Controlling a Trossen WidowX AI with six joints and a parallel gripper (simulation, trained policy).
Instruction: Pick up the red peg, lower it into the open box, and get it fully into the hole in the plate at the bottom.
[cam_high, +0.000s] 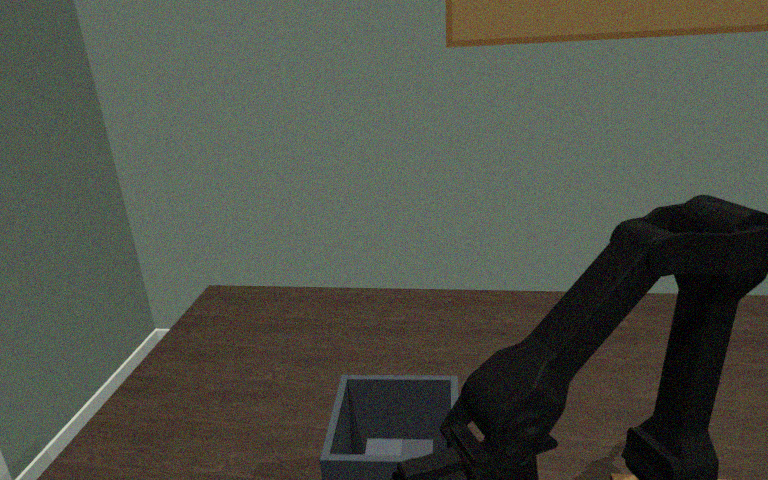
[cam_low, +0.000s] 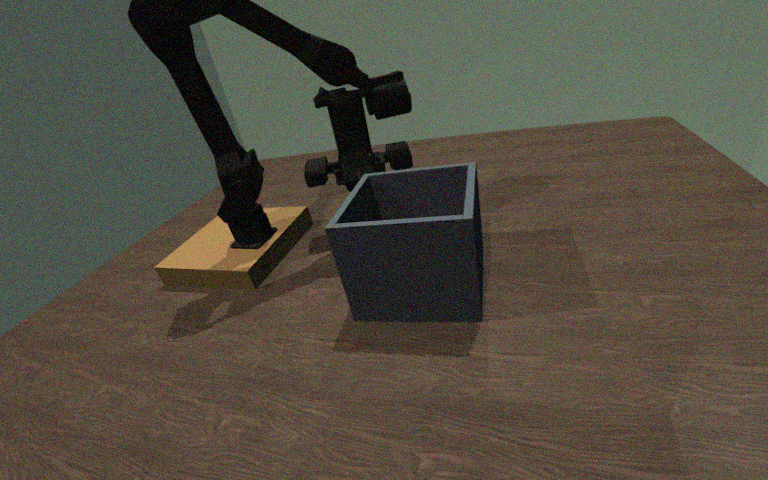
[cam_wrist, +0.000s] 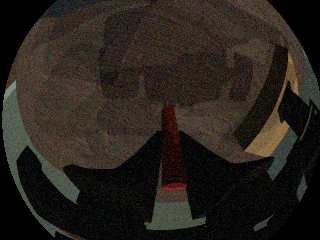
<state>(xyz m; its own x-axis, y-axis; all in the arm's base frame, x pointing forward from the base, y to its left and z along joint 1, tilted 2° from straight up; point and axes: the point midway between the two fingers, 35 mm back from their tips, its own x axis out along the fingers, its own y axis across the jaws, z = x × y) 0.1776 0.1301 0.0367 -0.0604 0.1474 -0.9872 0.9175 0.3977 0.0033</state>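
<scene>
The red peg (cam_wrist: 173, 155) stands roughly upright between the fingers in the wrist view, its top end nearest the camera. My gripper (cam_wrist: 169, 135) is shut on the peg, one finger on each side. Whether the peg's lower end touches the table cannot be told. The open grey-blue box (cam_high: 362, 457) (cam_low: 407, 271) stands on the table beside the gripper. In the exterior view its walls hide my fingertips and the peg. A pale plate (cam_high: 384, 447) shows at the bottom of the box in the top view; its hole cannot be made out.
The arm's yellow wooden base block (cam_low: 198, 249) (cam_wrist: 267, 142) is on the wooden table (cam_high: 254, 362) (cam_low: 283, 396), left of the box in the exterior view. The box walls rise high close to the hand. An orange-brown board (cam_high: 594, 19) hangs on the back wall.
</scene>
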